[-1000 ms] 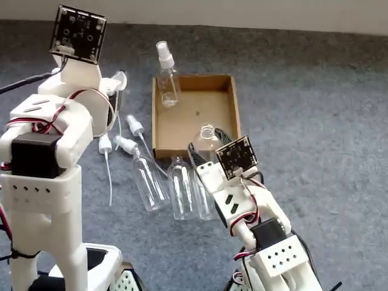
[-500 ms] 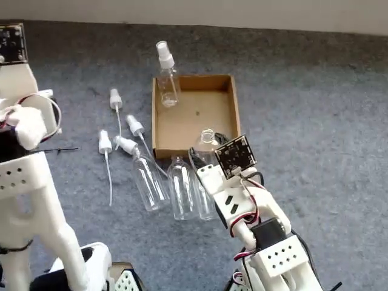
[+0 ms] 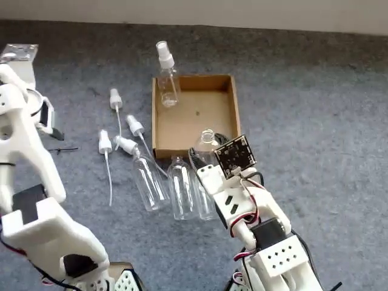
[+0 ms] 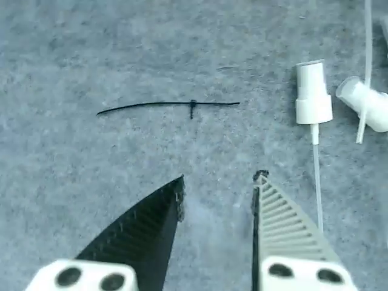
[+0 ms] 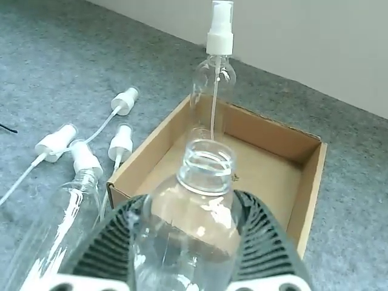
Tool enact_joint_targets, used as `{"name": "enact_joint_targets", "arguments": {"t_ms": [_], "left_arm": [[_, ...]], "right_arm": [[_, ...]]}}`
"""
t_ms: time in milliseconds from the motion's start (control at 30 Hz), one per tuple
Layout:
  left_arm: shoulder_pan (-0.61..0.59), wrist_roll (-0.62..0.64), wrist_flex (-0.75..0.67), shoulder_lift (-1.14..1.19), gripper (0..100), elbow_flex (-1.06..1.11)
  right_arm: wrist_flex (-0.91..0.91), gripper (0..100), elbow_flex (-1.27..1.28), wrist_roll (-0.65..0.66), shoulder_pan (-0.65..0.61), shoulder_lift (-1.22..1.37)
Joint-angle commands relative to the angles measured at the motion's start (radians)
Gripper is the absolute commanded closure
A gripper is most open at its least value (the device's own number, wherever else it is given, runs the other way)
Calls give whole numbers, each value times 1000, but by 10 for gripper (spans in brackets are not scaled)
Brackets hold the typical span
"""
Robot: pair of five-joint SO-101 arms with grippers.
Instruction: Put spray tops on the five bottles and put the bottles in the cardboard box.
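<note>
Bottle (image 5: pixel 203 182), uncapped and upright, is clamped between the fingers of my right gripper (image 5: pixel 193 209) at the near wall of the cardboard box (image 3: pixel 233 115). One capped bottle (image 3: pixel 167 85) stands in a far corner of the box. My left gripper (image 4: pixel 218 185) hangs with its jaws apart over bare carpet, near a loose spray top (image 4: pixel 313 100) and a black cable tie (image 4: pixel 170 107). Three empty bottles (image 3: pixel 148 182) lie on the carpet just beside the box

Left gripper (image 4: pixel 218 182) swings off the box side, out to the far left; now low over carpet (image 4: pixel 91 48), jaws apart, near black tie (image 4: pixel 176 107). Spray top (image 3: pixel 114 98), earlier up at that gripper, lies uncovered.
</note>
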Motion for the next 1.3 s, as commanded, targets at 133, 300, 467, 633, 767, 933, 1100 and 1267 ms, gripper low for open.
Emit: {"name": "enact_joint_targets", "arguments": {"t_ms": [133, 300, 467, 633, 767, 933, 1100, 1267], "left_arm": [[285, 153, -193, 200, 829, -74], [317, 183, -238, 309, 829, -74], [291, 183, -245, 363, 829, -74], [277, 183, -249, 371, 829, -74], [271, 183, -281, 374, 829, -68], [257, 183, -290, 412, 829, -73], [257, 183, -328, 483, 829, -74], [263, 183, -339, 524, 880, -74]], "right_arm": [[4, 995, -13, -5, -5, -16], [4, 995, -13, -5, -5, -18], [4, 995, -13, -5, -5, -18], [4, 995, -13, -5, -5, -18], [4, 995, -13, -5, -5, -18], [4, 995, -13, -5, -7, -18], [4, 995, -13, -5, -7, -18], [4, 995, -13, -5, -8, -18]]}}
